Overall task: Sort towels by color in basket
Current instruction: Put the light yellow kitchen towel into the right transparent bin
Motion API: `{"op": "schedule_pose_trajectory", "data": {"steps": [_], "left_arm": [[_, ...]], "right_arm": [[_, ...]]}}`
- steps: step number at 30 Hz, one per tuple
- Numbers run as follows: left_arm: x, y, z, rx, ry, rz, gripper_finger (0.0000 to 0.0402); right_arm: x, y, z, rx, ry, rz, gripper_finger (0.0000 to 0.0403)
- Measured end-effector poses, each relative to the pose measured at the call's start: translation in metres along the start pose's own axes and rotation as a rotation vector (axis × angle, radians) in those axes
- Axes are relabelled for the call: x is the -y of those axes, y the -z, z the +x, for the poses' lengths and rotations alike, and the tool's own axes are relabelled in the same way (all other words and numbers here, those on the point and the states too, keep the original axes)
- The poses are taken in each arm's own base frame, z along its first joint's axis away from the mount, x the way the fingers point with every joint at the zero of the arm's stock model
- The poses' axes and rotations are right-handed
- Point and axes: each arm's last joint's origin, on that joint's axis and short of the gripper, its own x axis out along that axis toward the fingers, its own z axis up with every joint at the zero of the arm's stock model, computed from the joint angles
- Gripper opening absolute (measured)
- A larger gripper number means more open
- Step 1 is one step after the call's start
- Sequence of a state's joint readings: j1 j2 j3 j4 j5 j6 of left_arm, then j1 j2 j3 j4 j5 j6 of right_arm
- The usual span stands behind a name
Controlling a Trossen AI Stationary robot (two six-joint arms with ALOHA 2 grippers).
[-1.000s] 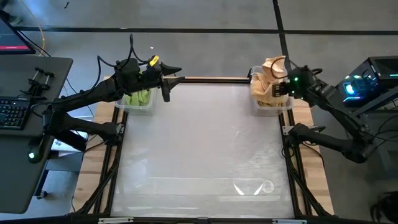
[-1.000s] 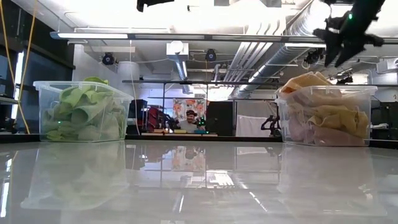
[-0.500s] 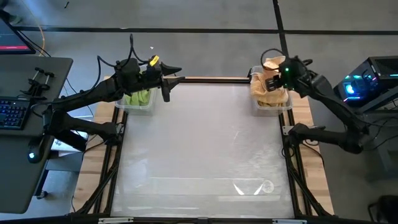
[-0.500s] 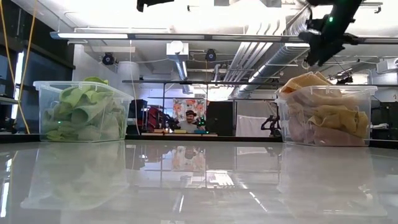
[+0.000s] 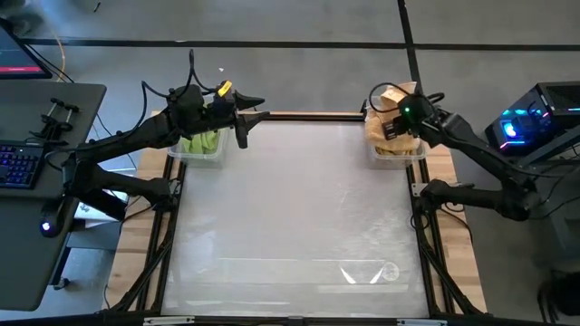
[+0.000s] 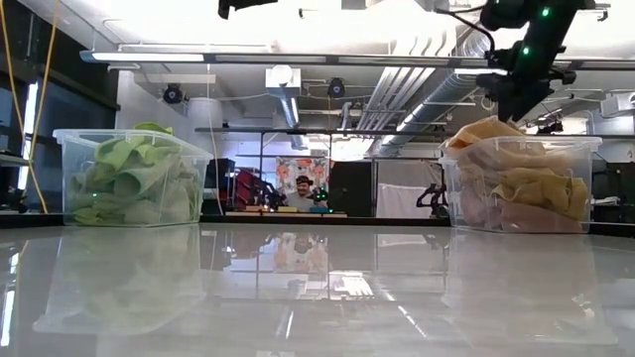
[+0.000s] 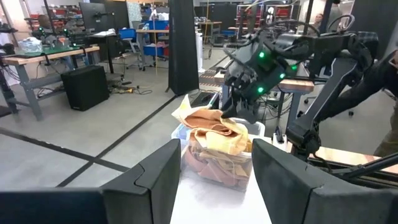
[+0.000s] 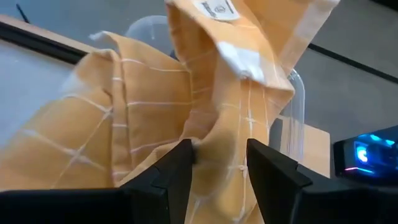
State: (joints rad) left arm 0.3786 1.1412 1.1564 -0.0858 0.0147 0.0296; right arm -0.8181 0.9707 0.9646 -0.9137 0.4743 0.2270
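Two clear plastic baskets stand at the table's far edge. The left basket (image 6: 62, 149) holds lime and pale green towels (image 6: 129, 183). The right basket (image 6: 592, 149) is heaped with mustard yellow, orange-tan and pink-brown towels (image 6: 526, 188). My right gripper (image 8: 217, 168) hangs over this heap, slanting down and open, its fingers on either side of a raised fold of the top orange-tan towel (image 8: 186, 93). My left gripper (image 5: 254, 122) waits level and open beside the left basket, high above the table, holding nothing. My right gripper comes at the top orange-tan towel from above, slanting down. A raised fold (image 8: 219, 134) of the towel fills the gap between the open fingers. I cannot tell whether they touch it. The towel lies on the heap in the right basket.
The glossy white table (image 5: 290, 217) stretches from the baskets to the near edge. A desk with a keyboard (image 5: 18, 163) stands off the table's left side, and equipment with blue lights (image 5: 535, 122) off its right. A person sits in the room beyond (image 6: 303, 188).
My right gripper has swung from the right basket's right side toward the table's left, across the heap. It has sunk a little toward the towels and rolled as it went. The towels and baskets have stayed put.
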Motion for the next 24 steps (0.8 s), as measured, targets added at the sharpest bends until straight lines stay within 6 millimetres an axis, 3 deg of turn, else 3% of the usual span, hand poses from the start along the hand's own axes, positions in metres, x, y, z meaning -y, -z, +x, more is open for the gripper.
{"op": "schedule_pose_trajectory", "data": {"steps": [10,18,24], "left_arm": [[0.0,0.0,0.0,0.0,0.0,0.0,0.0186],[0.0,0.0,0.0,0.001,0.0,0.0,0.0186],[0.0,0.0,0.0,0.0,0.0,0.0,0.0186]], "right_arm": [[-0.014,0.009,0.029,0.007,0.056,0.029,0.0118],[-0.028,0.011,0.087,-0.274,-0.068,0.019,0.008],[-0.027,0.013,0.104,-0.368,-0.101,0.033,0.0058]]}}
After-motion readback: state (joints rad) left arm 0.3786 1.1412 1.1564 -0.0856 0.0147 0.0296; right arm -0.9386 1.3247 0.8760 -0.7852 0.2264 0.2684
